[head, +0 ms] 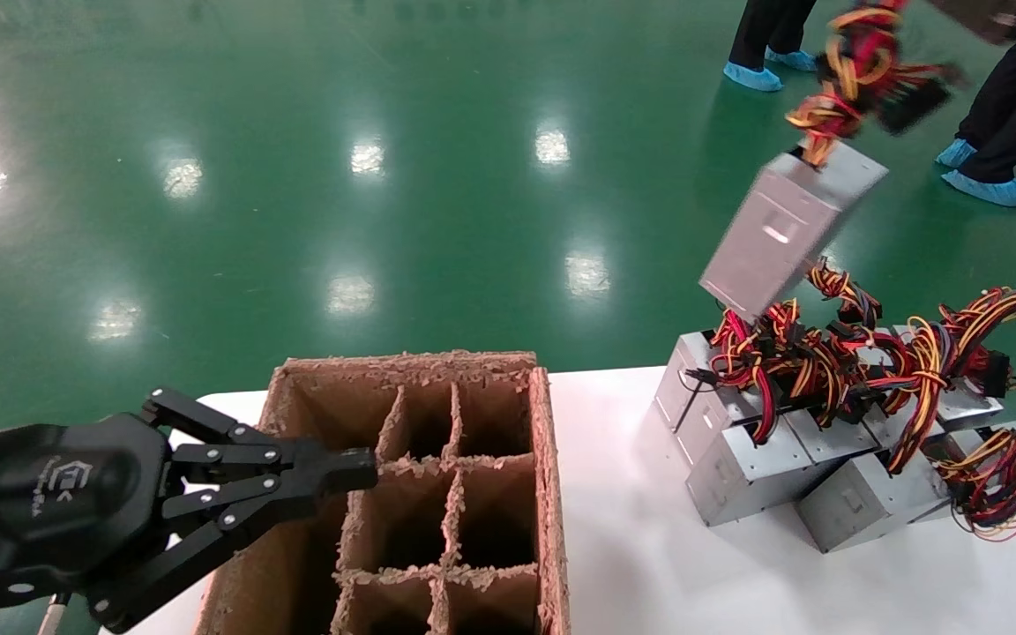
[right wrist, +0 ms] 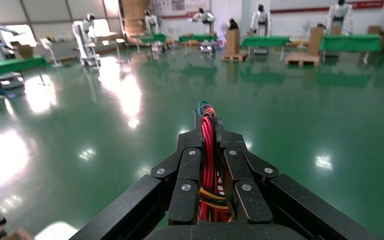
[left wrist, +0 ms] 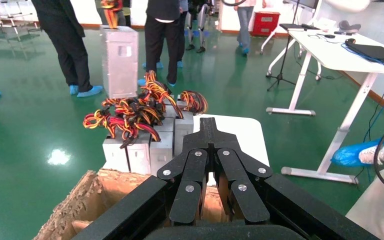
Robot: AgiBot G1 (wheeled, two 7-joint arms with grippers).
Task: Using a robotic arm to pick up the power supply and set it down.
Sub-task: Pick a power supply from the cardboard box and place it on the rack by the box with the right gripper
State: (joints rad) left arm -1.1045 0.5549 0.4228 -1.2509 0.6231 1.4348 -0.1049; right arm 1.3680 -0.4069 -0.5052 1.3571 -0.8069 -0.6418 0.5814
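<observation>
A silver-grey power supply (head: pixel 790 234) hangs tilted in the air above the pile at the right, held up by its red, yellow and black wire bundle (head: pixel 856 75). My right gripper (right wrist: pixel 208 126) is shut on those wires (right wrist: pixel 208 150), which run between its fingers. The left wrist view shows the same hanging box (left wrist: pixel 119 60) above the pile. My left gripper (head: pixel 365 466) is shut with nothing in it, low at the left over the near-left part of the brown tray; its closed tips (left wrist: pixel 209 126) point toward the pile.
A brown pulp tray (head: pixel 545 459) with several open compartments sits on the white table (head: pixel 640 547). Several more power supplies (head: pixel 825 459) with tangled wires are piled at the table's right end. People in blue shoe covers (head: pixel 993 187) stand on the green floor behind.
</observation>
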